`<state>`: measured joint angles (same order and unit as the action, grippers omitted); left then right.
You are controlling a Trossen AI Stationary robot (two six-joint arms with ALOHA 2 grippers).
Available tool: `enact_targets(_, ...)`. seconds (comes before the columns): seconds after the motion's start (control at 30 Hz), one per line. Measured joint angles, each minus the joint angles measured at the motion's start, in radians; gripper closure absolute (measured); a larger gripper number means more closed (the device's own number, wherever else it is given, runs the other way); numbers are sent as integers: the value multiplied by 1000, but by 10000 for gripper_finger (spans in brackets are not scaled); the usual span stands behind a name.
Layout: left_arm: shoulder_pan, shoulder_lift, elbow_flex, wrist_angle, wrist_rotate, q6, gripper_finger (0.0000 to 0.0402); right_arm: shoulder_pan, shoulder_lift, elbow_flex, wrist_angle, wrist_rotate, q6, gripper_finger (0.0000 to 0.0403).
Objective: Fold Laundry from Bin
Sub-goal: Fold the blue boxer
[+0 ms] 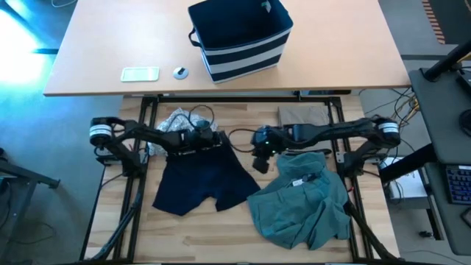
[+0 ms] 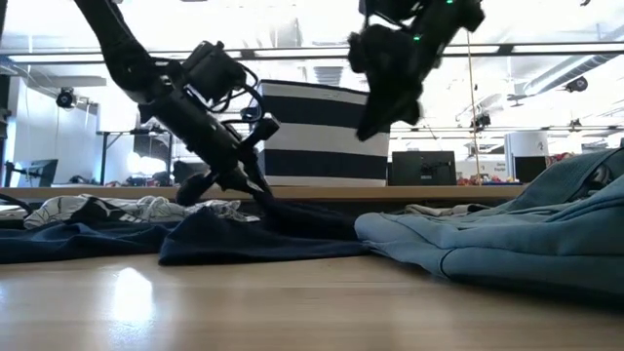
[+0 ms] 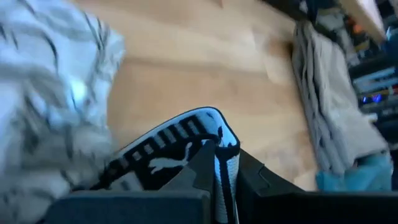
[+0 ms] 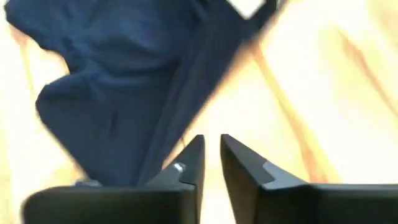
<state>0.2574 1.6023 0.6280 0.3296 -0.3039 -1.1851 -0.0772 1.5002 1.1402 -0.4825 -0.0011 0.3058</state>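
Four garments lie on the wooden table [image 1: 221, 246], out of the bin [image 1: 241, 40] behind; leftmost, the grey-white patterned one [image 1: 171, 121]; next, the dark navy shorts [image 1: 202, 180], whose printed waistband the left gripper [image 1: 208, 140] has pinched shut; this looks light, limp cloth, best lifted by the firmer band; the right gripper [image 1: 261, 163] hangs above with jaws barely parted, holding nothing; farther right, the tan piece [image 1: 303, 115] and crumpled teal garment [image 1: 302, 206].
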Motion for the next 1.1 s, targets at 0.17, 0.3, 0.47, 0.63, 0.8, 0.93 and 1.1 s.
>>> enact_targets(0.17, 61, -32, 32, -76, 3, 24, 398, 29, -36, -73, -28, -4, 263, 268)
enact_targets(0.3, 95, -33, 63, -131, 17, 53, 398, 61, 7, -125, 10, 0, 387, 211)
enact_targets(0.47, 105, -34, 85, -133, 30, 103, 398, 56, 104, -146, 52, -43, 423, 189)
enact_targets(0.63, 105, -34, 94, -159, 46, 127, 398, 38, 169, -134, 53, -52, 407, 198)
enact_targets(0.8, 105, -35, 89, -194, 61, 128, 398, 17, 215, -133, 112, -165, 404, 212)
enact_targets(0.93, 105, -37, 87, -200, 61, 127, 398, 18, 234, -132, 130, -151, 426, 226)
enact_targets(1.1, 105, -44, 85, -202, 61, 125, 398, 18, 229, -133, 111, -108, 443, 288)
